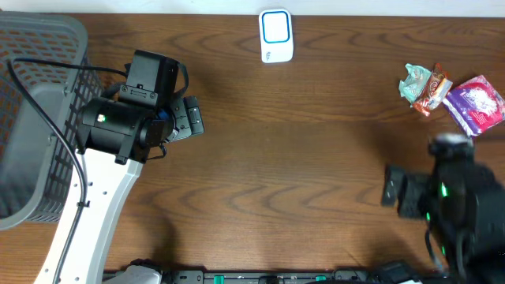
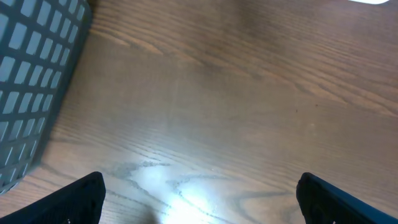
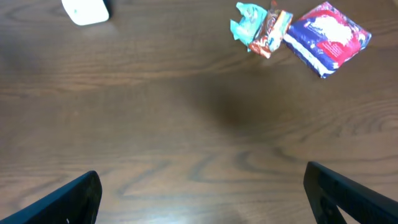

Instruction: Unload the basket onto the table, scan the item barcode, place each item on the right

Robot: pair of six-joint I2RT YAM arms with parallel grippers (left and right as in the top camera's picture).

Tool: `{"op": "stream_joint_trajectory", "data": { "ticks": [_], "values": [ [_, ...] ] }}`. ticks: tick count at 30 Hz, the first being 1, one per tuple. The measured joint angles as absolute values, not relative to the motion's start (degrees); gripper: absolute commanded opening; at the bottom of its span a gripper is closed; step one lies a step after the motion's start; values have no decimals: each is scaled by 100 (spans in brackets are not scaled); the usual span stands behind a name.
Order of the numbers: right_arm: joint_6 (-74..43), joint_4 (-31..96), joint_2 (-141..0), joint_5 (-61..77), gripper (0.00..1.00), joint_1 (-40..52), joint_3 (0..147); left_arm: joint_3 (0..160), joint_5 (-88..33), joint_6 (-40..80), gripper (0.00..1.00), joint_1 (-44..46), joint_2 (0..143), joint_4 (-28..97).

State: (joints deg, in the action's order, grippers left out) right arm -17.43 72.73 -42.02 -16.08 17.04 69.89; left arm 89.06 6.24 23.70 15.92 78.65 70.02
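Three packaged items lie together at the table's far right: a teal wrapper (image 1: 413, 80) (image 3: 247, 21), a red-orange snack bar (image 1: 433, 92) (image 3: 271, 31) and a purple-pink packet (image 1: 476, 104) (image 3: 328, 38). A white scanner with a blue-rimmed window (image 1: 276, 35) (image 3: 86, 10) stands at the back centre. My right gripper (image 1: 392, 187) (image 3: 202, 198) hovers open over bare wood, well short of the items, with nothing between its fingers. Near the basket at the left, my left gripper (image 1: 190, 118) (image 2: 199, 200) is open and empty too. No barcode shows.
A grey mesh basket (image 1: 39, 95) (image 2: 31, 81) fills the far left of the table, close beside the left arm. Brown wood-grain tabletop (image 1: 300, 158) stretches between the two arms.
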Motion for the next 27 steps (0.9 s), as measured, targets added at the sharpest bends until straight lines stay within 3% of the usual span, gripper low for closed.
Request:
{"op": "stream_joint_trajectory", "data": {
  "ticks": [9, 27],
  "values": [
    [-1758, 7203, -3540, -1420, 99, 1704, 6064, 8906, 622, 2370, 98, 1592, 7865, 7006],
    [-1765, 7150, -3540, -659, 99, 1704, 6020, 8906, 622, 2370, 98, 1592, 7865, 7006]
  ]
}}
